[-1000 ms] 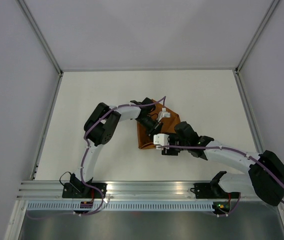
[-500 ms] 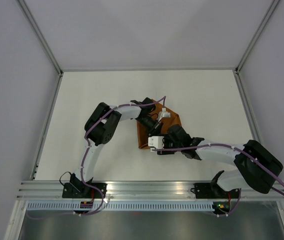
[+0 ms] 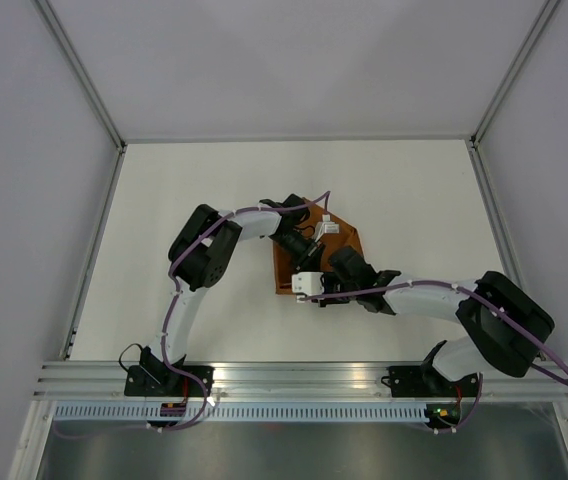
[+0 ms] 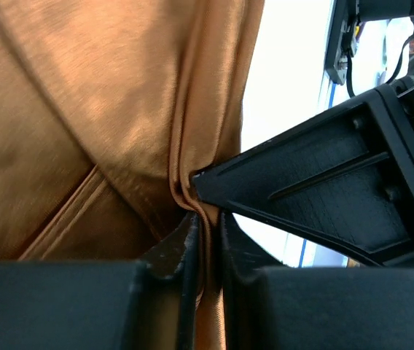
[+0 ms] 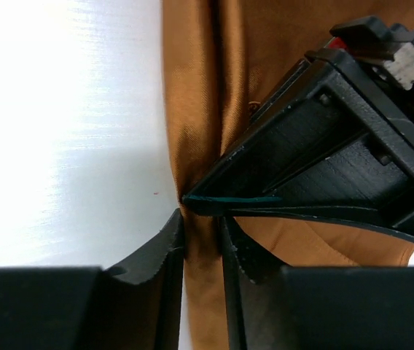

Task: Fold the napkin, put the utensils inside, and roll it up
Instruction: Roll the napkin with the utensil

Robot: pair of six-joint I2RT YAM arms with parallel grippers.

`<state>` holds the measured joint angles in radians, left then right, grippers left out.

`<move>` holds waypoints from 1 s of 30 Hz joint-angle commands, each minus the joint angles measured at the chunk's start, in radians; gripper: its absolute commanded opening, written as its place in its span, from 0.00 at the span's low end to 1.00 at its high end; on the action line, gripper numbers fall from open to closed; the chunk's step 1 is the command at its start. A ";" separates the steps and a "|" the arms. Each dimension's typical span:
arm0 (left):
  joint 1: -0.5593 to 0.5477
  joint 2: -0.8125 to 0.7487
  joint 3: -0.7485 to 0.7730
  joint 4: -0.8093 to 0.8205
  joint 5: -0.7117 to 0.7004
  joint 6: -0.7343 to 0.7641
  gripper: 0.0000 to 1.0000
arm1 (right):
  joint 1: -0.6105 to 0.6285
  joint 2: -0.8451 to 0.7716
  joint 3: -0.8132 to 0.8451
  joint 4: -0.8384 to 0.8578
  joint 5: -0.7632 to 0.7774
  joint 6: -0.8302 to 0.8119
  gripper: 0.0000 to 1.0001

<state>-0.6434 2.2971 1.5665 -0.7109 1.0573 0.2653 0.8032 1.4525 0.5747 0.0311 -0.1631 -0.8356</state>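
The left end effector (image 4: 205, 227) is pinching a raised ridge of the napkin (image 4: 83, 109), with its jaws drawn narrow on the cloth. The napkin is lying bunched near the middle of the surface (image 3: 184, 200), between the two arms. The right end effector (image 5: 201, 230) is gripping a gathered fold at the napkin's border, its jaws nearly together and just beside the other arm's finger.

The folding is apparently under way, and the cloth is already lying in a compact shape. No utensils are showing in any view, so placing them and rolling are seemingly remaining.

Bare surface is lying open all around, and the walls are standing well apart from the cloth. Only the two wrists are crowding each other.
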 commanded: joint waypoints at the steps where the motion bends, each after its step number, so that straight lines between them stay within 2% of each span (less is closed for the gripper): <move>1: -0.006 0.001 0.023 -0.004 -0.046 -0.005 0.21 | 0.007 0.029 0.025 -0.079 -0.023 0.001 0.25; 5: -0.001 -0.025 0.035 0.008 -0.019 -0.026 0.26 | 0.005 0.040 0.042 -0.134 -0.047 0.015 0.18; 9: 0.007 -0.056 0.046 0.030 -0.017 -0.063 0.26 | -0.018 0.045 0.066 -0.193 -0.108 0.021 0.18; 15: 0.027 -0.123 0.058 0.074 -0.014 -0.093 0.19 | -0.081 0.078 0.123 -0.275 -0.203 0.018 0.17; 20: 0.048 -0.191 0.038 0.157 -0.062 -0.165 0.25 | -0.127 0.115 0.160 -0.324 -0.289 0.013 0.16; 23: 0.065 -0.237 0.032 0.217 -0.135 -0.222 0.26 | -0.166 0.147 0.195 -0.371 -0.354 0.001 0.16; 24: 0.071 -0.249 0.026 0.237 -0.201 -0.239 0.26 | -0.189 0.157 0.220 -0.404 -0.374 -0.002 0.16; 29: 0.096 -0.417 -0.127 0.461 -0.400 -0.374 0.25 | -0.265 0.241 0.309 -0.516 -0.480 -0.031 0.15; 30: 0.097 -0.453 -0.155 0.485 -0.487 -0.383 0.24 | -0.288 0.258 0.345 -0.563 -0.507 -0.049 0.16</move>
<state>-0.5579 1.9774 1.4818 -0.3908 0.7868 0.0074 0.5617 1.6474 0.8635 -0.3748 -0.5583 -0.8425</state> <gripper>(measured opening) 0.252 0.272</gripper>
